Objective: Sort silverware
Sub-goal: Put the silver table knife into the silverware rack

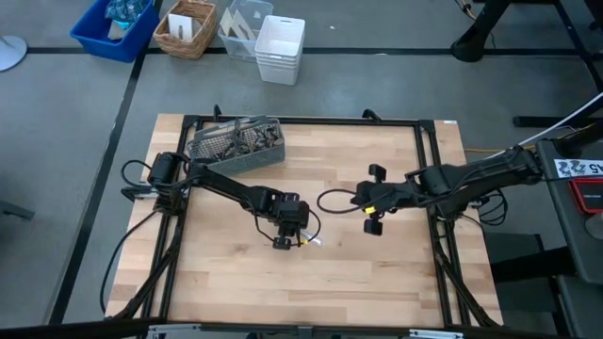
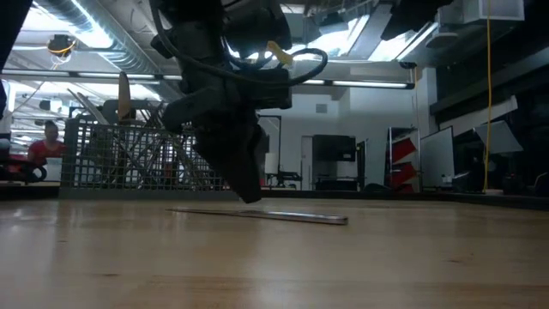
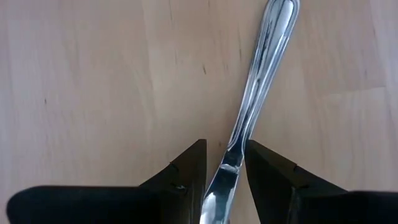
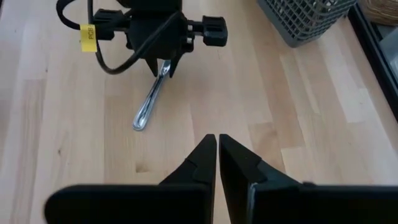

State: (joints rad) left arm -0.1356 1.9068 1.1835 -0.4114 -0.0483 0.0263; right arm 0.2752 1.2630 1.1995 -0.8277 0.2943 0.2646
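- One piece of silverware (image 3: 255, 93) lies flat on the bare wooden table (image 1: 377, 282), near its middle and well apart from the grey wire-mesh caddy (image 1: 236, 146) at the far left corner.
- By its slim handle and narrow, flat end it looks like a knife, though the end under the fingers is mostly hidden, so this is a guess.
- The left gripper (image 1: 283, 243) points down at a slant over that piece; in its wrist view the two dark fingers (image 3: 186, 180) stand on either side of the metal with a sliver of wood showing at each flank. They straddle it, parted and not yet clamped.
- The low view shows the same fingertips down at table level, with the piece running out along the boards.
- The right gripper (image 4: 216, 155) waits above the table toward its own side, fingers pressed together and holding nothing.
- More cutlery stands bunched in the caddy; its compartments cannot be told apart from here.
- Step in hand, as I judge it: picking up this single piece for sorting.
- The next move calls for closing squarely on the thin metal, then a level lift. A flat, slick piece can pivot or slip, so the pinch should stay centred across its width.
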